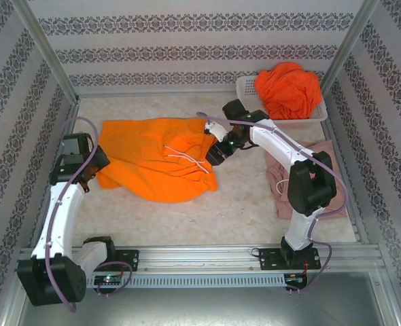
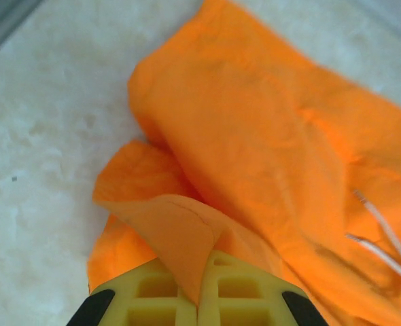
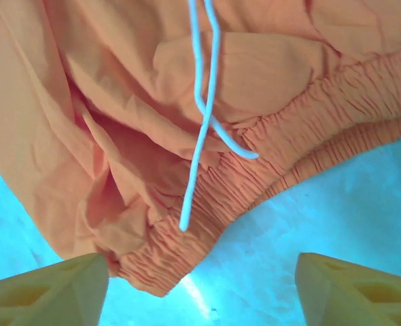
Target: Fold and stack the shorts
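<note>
Shorts on bench, folding run. The orange shorts (image 1: 156, 159) lie spread and rumpled on the table (image 1: 241, 204), between the two grippers.

Left gripper (image 2: 197, 299): jaws pressed together, pinching a folded flap of the orange shorts. The cloth rises in a peak straight out from between the yellow fingers (image 2: 153, 299); the rest of the garment spreads ahead of the jaws and off to their right.

Right gripper (image 3: 200, 285): jaws spread wide, gripping nothing. The gathered waistband (image 3: 309, 129) sits just ahead of the gap, its lowest corner close to the left-hand finger; I cannot tell whether they touch. The white drawstring (image 3: 204, 115) trails across the cloth ahead of the jaws, both ends loose.

The pink shorts (image 1: 326, 151) lie flat under the right arm, well behind its jaws. The white basket (image 1: 245, 85) at the far right corner holds a heap of orange cloth (image 1: 289, 88).
</note>
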You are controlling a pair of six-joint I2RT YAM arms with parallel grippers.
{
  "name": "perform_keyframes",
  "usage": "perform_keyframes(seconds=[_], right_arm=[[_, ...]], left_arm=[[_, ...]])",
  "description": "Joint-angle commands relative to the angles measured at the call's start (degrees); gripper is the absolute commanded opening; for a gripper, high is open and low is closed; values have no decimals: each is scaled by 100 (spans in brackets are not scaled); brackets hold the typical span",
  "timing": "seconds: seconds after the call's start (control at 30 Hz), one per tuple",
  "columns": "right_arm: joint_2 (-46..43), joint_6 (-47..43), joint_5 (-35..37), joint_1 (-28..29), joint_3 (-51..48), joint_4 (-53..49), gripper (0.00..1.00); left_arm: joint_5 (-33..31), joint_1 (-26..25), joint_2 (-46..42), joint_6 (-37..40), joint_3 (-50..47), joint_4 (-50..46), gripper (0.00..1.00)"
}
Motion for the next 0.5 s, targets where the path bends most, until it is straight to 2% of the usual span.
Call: perform_keyframes(seconds=[0.0, 0.13, 0.2, 0.27, 0.37, 0.47], right_arm=[[-523, 1364, -252, 205, -384, 446, 77], [-1441, 3905, -665, 536, -1829, 2071, 77], [-1823, 5038, -108, 701, -2488, 2525, 78], [-2066, 6090, 695, 787, -2912, 2517, 78], [-2294, 7372, 1022, 790, -3620, 2953, 74], [-2355, 8273, 1333, 790, -4085, 3342, 65]], left_arm=[[-68, 61, 65, -56, -134, 385, 0], [-194, 63, 103, 0, -276, 480, 0], [-170, 72, 84, -26, -342, 523, 0], [-113, 72, 64, -74, -409, 577, 0], [-52, 72, 8, -94, -489, 614, 0], [-47, 72, -70, -109, -560, 609, 0]])
